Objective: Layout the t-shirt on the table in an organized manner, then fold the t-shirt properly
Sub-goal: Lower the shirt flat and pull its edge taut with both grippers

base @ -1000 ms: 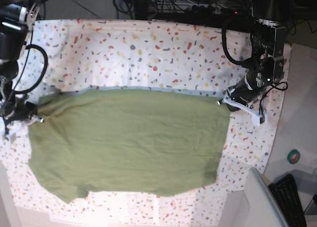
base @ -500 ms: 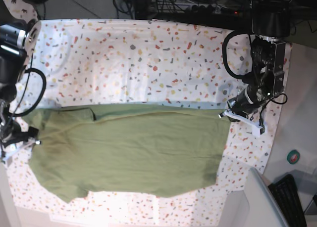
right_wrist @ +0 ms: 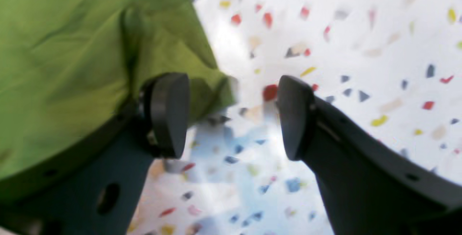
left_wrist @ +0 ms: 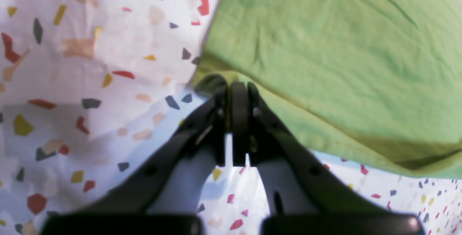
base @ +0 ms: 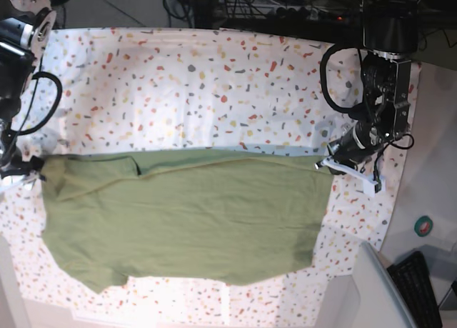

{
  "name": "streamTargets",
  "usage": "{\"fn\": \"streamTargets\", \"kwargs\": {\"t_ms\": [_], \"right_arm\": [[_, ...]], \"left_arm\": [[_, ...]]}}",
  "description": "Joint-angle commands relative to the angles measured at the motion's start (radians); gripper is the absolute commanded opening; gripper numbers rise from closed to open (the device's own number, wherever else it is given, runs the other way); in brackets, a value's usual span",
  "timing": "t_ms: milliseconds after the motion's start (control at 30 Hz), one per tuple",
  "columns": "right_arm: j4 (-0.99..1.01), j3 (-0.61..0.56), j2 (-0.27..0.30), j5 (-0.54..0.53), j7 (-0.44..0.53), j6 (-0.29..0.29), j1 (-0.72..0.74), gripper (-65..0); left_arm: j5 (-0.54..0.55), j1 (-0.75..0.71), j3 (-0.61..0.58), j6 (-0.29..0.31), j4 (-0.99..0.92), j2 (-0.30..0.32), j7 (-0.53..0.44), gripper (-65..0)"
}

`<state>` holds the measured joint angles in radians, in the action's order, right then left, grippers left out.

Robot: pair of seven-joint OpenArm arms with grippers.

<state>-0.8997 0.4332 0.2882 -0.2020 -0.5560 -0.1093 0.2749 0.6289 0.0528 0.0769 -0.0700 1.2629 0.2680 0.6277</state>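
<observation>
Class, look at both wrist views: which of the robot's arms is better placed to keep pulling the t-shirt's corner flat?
Probably the left. The left gripper is shut on a corner of the t-shirt, so it can pull at once. The right gripper is open, with cloth beside one finger, and would need to regrasp first.

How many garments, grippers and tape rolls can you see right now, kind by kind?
Garments: 1, the olive-green t-shirt on the table
Grippers: 2, the left gripper shut on the shirt's corner, the right gripper open at its edge
Tape rolls: 1, a green tape roll off the table
Total: 4
</observation>
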Motion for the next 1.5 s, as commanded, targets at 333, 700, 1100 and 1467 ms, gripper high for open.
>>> {"fn": "streamTargets", "kwargs": {"t_ms": [333,700,1100,1467], "right_arm": [[0.100,-0.086,0.018,-0.006,0.070,-0.048,0.077,-29.3],[-0.355,-0.078,-0.074,-0.011,-0.035,-0.082,-0.098,-28.8],[-0.043,-0.084,-0.086,-0.011,-0.009,-0.119,0.025,-28.8],[0.001,-0.084,-0.096,-0.011,0.000,-0.132,0.037,-33.0]], "left_arm": [[0.003,0.008,0.004,0.008,0.016,0.017,-0.018,-65.0],[0.003,0.003,0.002,0.008,0.016,0.012,-0.013,-65.0],[0.003,-0.009,0.002,0.008,0.016,0.012,-0.016,-65.0],[0.003,-0.009,0.002,0.008,0.014,0.010,-0.016,-65.0]]}}
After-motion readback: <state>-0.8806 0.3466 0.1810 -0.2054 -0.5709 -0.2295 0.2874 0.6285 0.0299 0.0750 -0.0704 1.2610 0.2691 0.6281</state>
